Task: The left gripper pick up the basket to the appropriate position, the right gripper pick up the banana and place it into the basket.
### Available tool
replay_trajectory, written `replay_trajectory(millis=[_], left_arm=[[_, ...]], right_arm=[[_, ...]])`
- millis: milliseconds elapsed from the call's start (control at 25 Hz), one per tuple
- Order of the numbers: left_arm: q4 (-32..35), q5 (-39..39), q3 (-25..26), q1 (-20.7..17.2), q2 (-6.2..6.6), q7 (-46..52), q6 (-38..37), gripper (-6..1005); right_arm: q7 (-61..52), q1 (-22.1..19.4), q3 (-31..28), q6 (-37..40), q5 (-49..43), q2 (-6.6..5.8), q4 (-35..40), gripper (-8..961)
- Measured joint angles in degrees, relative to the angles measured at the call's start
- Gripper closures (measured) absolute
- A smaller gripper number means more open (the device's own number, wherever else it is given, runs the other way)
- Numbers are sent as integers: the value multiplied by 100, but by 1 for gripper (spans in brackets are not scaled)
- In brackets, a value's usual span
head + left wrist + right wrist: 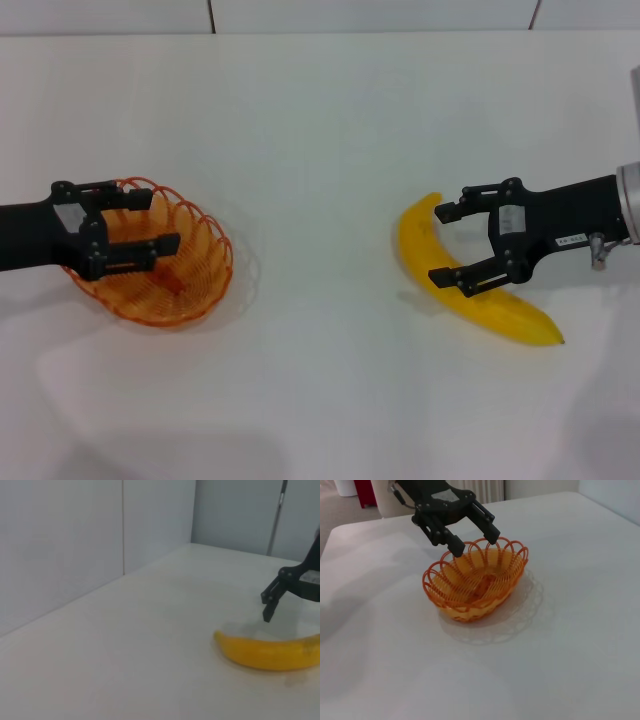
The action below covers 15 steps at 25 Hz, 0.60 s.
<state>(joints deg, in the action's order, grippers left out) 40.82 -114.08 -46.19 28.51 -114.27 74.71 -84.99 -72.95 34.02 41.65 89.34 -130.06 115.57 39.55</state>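
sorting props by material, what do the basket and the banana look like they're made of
The basket looks like glossy orange coated wire or plastic: thin open loops, scalloped rim, table visible through the gaps. The banana has smooth, even bright yellow skin without spots; whether it is real fruit or a plastic replica cannot be told.

**Three views over one worktop**

The head view looks forward and down on the white worktop [320, 150], taking in both sides. The left wrist view sits low, facing across to the banana [270, 652] and the right gripper [270, 605]. The right wrist view faces the basket [475, 582] and left gripper [472, 542], closer in.
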Motion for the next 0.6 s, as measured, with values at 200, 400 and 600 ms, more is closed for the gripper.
replay_trajectory(millis=[200, 400, 600], left_arm=[[121, -1, 54, -9, -40, 339, 0, 276], [299, 1, 58, -9, -58, 649, 0, 289], [807, -53, 58, -4, 50, 1747, 42, 302]], right_arm=[[0, -13, 0, 0, -3, 8, 0, 60], [0, -5, 0, -3, 4, 9, 0, 60], [0, -3, -7, -7, 20, 9, 0, 60]])
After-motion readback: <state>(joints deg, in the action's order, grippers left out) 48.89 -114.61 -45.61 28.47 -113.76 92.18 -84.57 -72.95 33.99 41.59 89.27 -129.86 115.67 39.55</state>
